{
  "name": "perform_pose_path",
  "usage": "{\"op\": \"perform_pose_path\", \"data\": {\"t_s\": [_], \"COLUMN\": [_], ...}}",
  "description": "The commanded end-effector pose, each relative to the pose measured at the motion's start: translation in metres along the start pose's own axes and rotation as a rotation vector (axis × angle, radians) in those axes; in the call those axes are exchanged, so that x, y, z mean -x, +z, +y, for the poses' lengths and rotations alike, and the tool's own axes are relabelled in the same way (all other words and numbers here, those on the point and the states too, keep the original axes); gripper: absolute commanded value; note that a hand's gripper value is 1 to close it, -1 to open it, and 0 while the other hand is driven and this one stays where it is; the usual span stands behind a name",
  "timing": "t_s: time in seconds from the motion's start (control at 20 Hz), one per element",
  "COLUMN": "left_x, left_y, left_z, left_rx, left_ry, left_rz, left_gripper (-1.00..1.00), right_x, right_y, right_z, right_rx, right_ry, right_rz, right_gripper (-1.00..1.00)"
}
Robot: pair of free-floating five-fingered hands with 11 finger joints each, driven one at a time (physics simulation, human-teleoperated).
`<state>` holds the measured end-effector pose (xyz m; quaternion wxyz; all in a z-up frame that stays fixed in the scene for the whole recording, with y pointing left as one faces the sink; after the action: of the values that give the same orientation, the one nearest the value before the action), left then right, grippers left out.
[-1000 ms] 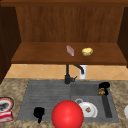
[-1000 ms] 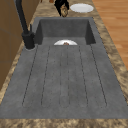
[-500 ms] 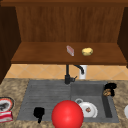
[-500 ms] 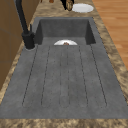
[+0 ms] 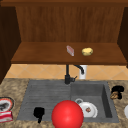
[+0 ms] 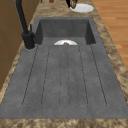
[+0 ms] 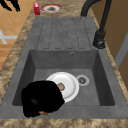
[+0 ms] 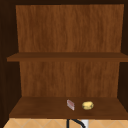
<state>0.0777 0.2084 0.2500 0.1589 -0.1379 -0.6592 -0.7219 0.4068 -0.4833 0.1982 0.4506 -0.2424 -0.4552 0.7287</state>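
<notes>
The right hand [image 5: 117,91] curls closed around a small brown morsel [image 5: 114,95] over the worktop [image 5: 117,123], likely light and crumbly, best pinched gently at its sides.

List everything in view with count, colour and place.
Sink: one, dark grey, in the counter, drainboard at left.
Faucet: one, black, behind the sink.
Plate: one, white, in the basin, a small brown bit on it.
Ball: one, red, front of the sink.
Pink block: one, on the lower shelf.
Yellow lump: one, beside the block.
Dish: one, red-rimmed, counter far left.
Left hand: black, over the drainboard.
Right hand: black, right counter, curled round a brown item.
</notes>
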Motion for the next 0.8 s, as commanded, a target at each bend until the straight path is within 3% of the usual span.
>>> {"op": "perform_pose_path", "data": {"t_s": [0.0,0.5,0.75], "left_x": [0.000,0.000,0.000], "left_y": [0.000,0.000,0.000], "left_z": [0.000,0.000,0.000], "left_rx": [0.000,0.000,0.000], "left_ry": [0.000,0.000,0.000], "left_rz": [0.000,0.000,0.000], "left_gripper": [0.00,0.00,0.00], "right_x": [0.018,0.066,0.097], "right_y": [0.012,0.044,0.060], "right_z": [0.011,0.042,0.074], "right_rx": [0.003,-0.002,0.005], "right_ry": [-0.028,-0.022,-0.006], "right_rz": [0.053,0.059,0.036], "right_gripper": [1.00,1.00,1.00]}}
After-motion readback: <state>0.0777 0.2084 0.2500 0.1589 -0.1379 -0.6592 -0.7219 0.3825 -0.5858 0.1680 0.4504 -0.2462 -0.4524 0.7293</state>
